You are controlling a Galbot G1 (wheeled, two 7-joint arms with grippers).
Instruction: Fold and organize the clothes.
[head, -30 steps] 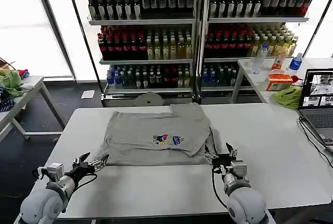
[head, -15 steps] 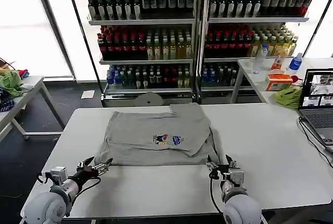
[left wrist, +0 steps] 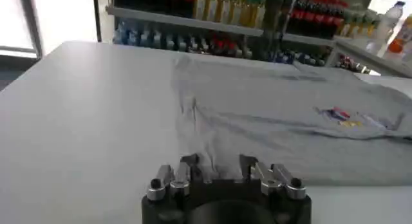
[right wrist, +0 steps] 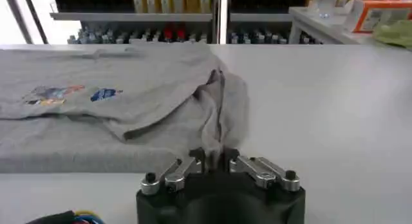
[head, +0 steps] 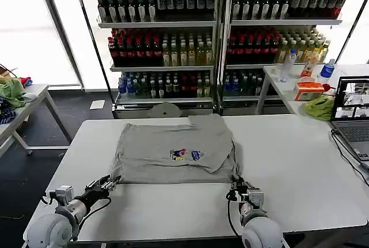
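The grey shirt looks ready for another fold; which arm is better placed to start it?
Neither. The right gripper pinches the shirt at its near corner, while the left gripper does the same at the other near corner.

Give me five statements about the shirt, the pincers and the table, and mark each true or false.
1. The shirt lies flat on the white table. True.
2. The left pincer is at the shirt's collar. False: it is at the near hem corner, on the robot's left.
3. The right pincer is at the shirt's near corner on the robot's right, fingers closed on a fold of fabric. True.
4. The shirt's chest print is hidden, face down. False: the print faces up.
5. A laptop sits on the shirt. False: it sits at the table's far right edge, apart from the shirt.
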